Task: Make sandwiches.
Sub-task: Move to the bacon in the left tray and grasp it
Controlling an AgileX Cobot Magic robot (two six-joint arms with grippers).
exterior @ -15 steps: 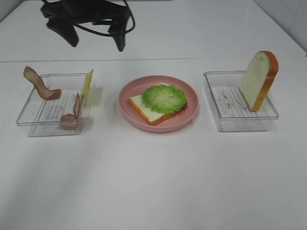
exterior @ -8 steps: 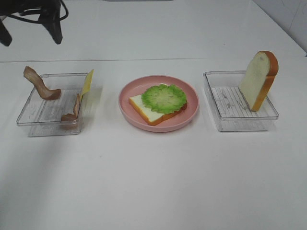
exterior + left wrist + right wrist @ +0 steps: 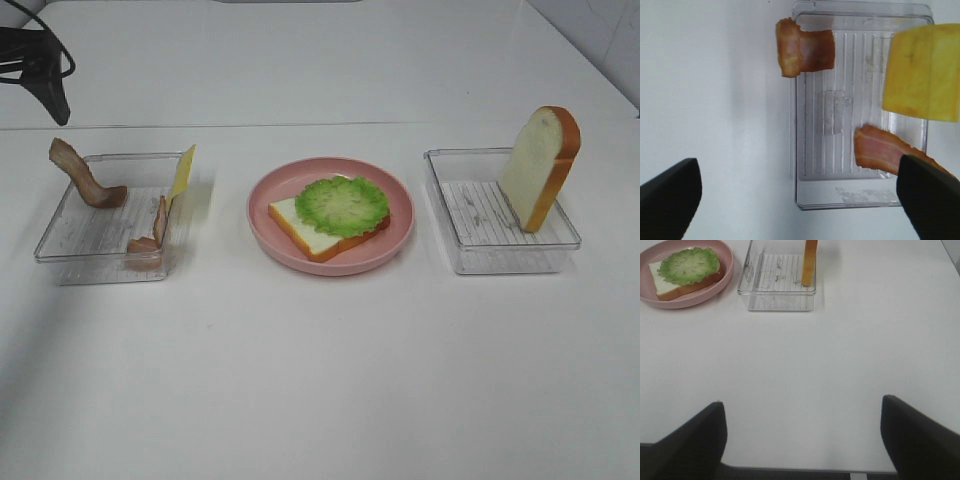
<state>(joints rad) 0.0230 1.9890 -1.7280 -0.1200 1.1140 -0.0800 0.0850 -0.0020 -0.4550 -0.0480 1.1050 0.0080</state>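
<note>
Half-built sandwich [image 3: 300,232]: a spongy bread slice under ruffled lettuce [image 3: 343,205] on a glossy pink plate [image 3: 262,215]. The left wrist view shows the clear tray's [image 3: 860,65] ribbed floor (holding streaky bacon [image 3: 805,50] and a cheese square [image 3: 922,72]). The left gripper [image 3: 797,170] and right gripper [image 3: 800,410] both gape, empty.

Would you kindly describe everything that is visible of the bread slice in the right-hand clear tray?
The bread slice looks like a foam toy, with a pale cream face, an orange-brown crust and a rounded top. It stands on its bottom edge inside the clear ridged tray, near the right side, tilted and apparently leaning on the tray's wall. Nothing else touches it.
</note>
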